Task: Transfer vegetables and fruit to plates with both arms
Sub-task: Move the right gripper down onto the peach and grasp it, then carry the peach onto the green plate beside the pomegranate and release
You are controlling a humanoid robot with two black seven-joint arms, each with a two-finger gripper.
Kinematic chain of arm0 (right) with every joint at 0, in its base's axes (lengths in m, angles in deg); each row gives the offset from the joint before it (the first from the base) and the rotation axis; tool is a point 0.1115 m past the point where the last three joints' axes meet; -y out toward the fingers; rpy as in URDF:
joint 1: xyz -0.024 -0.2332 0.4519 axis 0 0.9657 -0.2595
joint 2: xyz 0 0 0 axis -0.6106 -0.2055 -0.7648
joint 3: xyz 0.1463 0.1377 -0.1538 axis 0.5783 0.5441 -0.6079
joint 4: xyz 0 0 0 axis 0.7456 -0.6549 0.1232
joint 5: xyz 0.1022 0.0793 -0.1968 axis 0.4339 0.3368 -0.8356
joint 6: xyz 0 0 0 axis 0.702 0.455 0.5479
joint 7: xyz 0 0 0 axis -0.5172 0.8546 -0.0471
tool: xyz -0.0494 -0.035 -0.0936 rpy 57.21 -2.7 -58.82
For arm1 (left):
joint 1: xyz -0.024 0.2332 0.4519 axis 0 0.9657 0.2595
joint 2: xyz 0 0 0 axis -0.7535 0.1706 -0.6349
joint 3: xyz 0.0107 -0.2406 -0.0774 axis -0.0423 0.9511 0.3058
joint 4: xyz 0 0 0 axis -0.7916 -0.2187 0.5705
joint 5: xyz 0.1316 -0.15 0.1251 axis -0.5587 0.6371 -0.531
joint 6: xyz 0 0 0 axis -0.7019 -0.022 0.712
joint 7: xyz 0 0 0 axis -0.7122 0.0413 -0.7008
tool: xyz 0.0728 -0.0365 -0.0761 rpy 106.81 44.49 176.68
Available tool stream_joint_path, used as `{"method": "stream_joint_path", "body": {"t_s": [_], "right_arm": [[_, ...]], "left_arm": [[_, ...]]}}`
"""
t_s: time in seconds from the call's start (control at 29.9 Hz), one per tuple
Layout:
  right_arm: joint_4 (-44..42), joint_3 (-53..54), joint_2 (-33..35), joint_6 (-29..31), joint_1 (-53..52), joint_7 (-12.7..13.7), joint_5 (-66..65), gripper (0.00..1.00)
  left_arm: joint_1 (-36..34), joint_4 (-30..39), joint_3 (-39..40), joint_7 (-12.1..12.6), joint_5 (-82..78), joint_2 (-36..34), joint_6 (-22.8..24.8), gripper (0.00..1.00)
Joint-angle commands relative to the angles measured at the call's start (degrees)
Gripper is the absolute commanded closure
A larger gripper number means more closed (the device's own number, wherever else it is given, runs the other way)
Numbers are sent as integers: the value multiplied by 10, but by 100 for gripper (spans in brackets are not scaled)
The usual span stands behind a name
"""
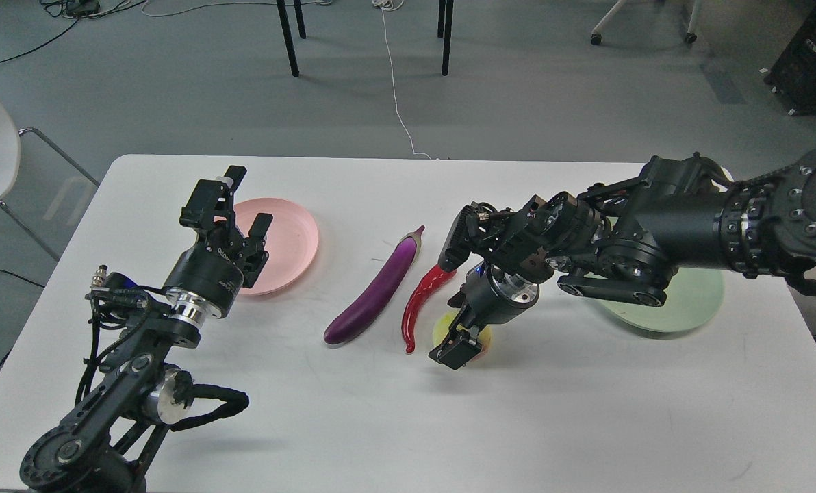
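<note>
Right tool (464,322) is reaching down over the peach (442,327), fingers spread wide, one up by the chili (422,301) stem, one low in front of the fruit, nothing gripped yet, apparently bracketing it for a pickup. Peach is sitting on the tabletop (586,411) just beside the chili, with the eggplant (378,289) further left. Left tool (233,205) is hovering open and empty above the pink plate (291,239), likely waiting. Green plate (695,301) is lying under the right arm.

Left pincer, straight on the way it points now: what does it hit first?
Probably the pink plate. The left pincer, fingers apart, points up and away over the plate's near edge. Its height above the plate is unclear, so it might pass over.
</note>
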Motion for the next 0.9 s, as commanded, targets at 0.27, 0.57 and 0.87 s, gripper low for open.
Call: {"method": "stream_joint_path", "body": {"t_s": [0.27,0.57,0.87], "right_arm": [[4,-15,3,-5,-3,0,0,43],[40,21,61,-26,-58,0,10,45],[39,44,222,-27,-73,0,0,44]], "left_arm": [[0,-1,2,0,0,0,0,2],[0,0,2,0,0,0,0,2],[-1,0,-1,0,1,2,1,2]]}}
